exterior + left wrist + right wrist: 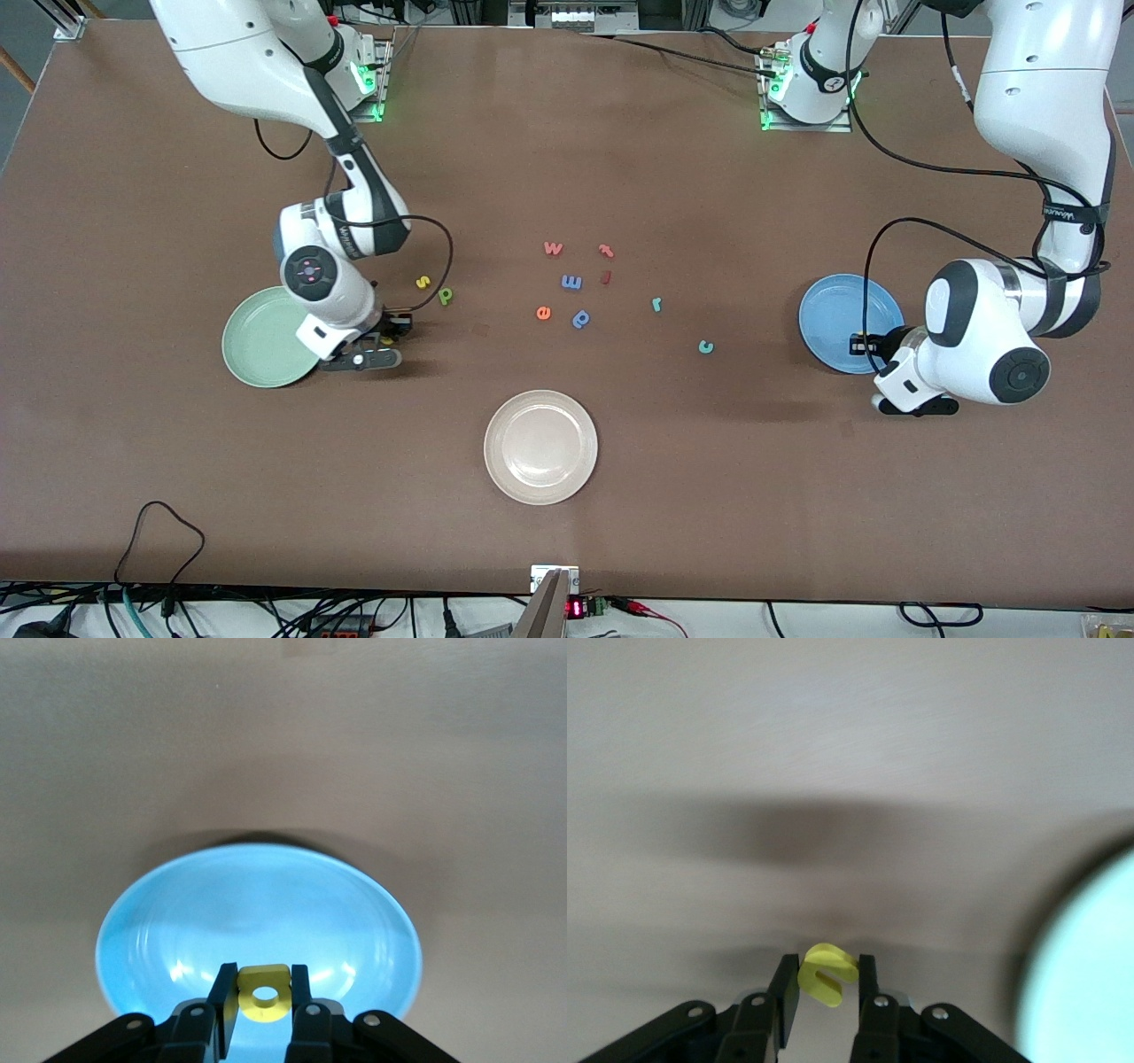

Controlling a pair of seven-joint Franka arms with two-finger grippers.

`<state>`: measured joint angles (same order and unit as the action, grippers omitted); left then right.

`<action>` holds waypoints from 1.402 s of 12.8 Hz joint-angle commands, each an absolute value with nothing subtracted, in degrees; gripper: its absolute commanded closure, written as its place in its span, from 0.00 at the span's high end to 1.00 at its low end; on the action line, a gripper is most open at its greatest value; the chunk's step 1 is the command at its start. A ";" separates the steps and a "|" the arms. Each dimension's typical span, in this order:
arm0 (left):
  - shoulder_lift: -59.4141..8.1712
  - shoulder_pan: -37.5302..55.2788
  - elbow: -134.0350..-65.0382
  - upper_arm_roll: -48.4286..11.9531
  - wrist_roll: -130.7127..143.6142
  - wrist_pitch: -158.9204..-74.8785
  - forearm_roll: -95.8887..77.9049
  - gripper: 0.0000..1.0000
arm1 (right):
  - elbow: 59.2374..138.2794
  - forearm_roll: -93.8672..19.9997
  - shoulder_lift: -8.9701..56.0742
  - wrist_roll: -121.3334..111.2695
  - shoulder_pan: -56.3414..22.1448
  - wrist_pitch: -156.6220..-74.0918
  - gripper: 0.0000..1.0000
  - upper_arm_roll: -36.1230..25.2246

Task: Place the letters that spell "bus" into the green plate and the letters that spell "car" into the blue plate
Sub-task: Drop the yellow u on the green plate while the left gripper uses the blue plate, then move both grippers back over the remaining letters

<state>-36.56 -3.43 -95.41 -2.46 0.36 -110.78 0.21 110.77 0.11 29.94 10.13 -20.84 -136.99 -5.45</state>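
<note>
Left end effector (264,1003) is clamped on the yellow "a" (264,994), over the blue plate (833,301). Right end effector (824,988) grips the yellow "u" (827,974) over bare table (620,496), just beside the green plate (257,346). "s" (423,282) and "p" (446,295) lie near that plate; "r" (656,304) and "c" (705,346) lie mid-table. Risk: the "u" is pinched by its edge, so it may slip or drop short of the rim; releasing the "a" too high may bounce it out.

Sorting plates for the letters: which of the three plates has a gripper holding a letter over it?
The blue plate: the left gripper holds the yellow "a" over it.
</note>
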 commanded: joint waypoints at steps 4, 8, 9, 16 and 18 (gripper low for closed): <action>-31.03 -3.96 -108.80 -3.16 -0.26 -121.01 1.49 0.17 | 112.58 0.00 24.25 -3.25 -6.08 -129.37 0.16 -4.83; -31.03 -3.87 -108.02 -3.25 0.18 -121.91 1.49 1.00 | 112.85 0.18 26.10 -3.34 -4.48 -129.90 1.00 -4.83; -30.59 -3.87 -107.50 -3.34 -0.61 -121.30 1.49 1.00 | 112.85 0.18 25.67 -3.43 -4.57 -129.55 1.00 -4.83; -29.95 2.18 -101.62 -8.17 2.09 -118.21 0.35 0.41 | 117.94 -0.18 20.04 8.05 -11.15 -128.57 1.00 1.83; -33.73 6.92 -97.66 -8.61 6.47 -118.47 -2.09 0.41 | 121.01 -0.18 20.21 15.17 -13.43 -133.22 1.00 4.65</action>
